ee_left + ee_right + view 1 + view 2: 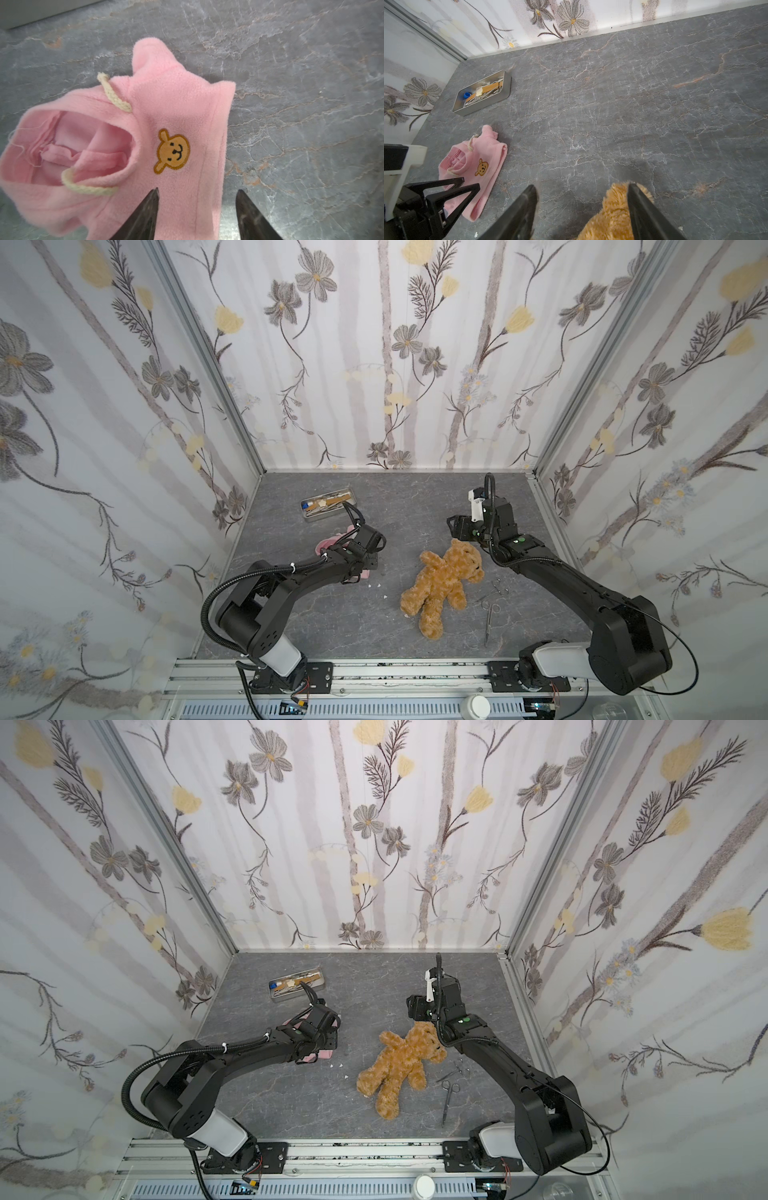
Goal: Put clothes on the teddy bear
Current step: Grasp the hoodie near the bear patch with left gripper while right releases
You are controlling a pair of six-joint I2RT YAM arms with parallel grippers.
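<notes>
Likely soft, light, floppy: pinch teddy bear (442, 585) by torso. Right hand (581, 186) spread at its head, left hand (197, 190) spread astride pink hoodie (176, 99) hem.

Teddy bear (442, 585) centre; hoodie (176, 108) left; tray (483, 107) behind hoodie; scissors (489, 620) right, perhaps forceps (490, 592) beside.

teddy bear (442, 585) 1 | hoodie (176, 108) 1 | tin (481, 108) 1 | ring-handled tools (488, 619) 2

Broad open stretch of grey marble-patterned tabletop (415, 506) along the back wall, rectangular metal tin of tools (328, 504) occupying back left, pink fleece hoodie (483, 149) near it, golden-brown plush teddy bear (440, 585) mid-table, thin steel scissors (489, 620) just beside it on the right.
</notes>
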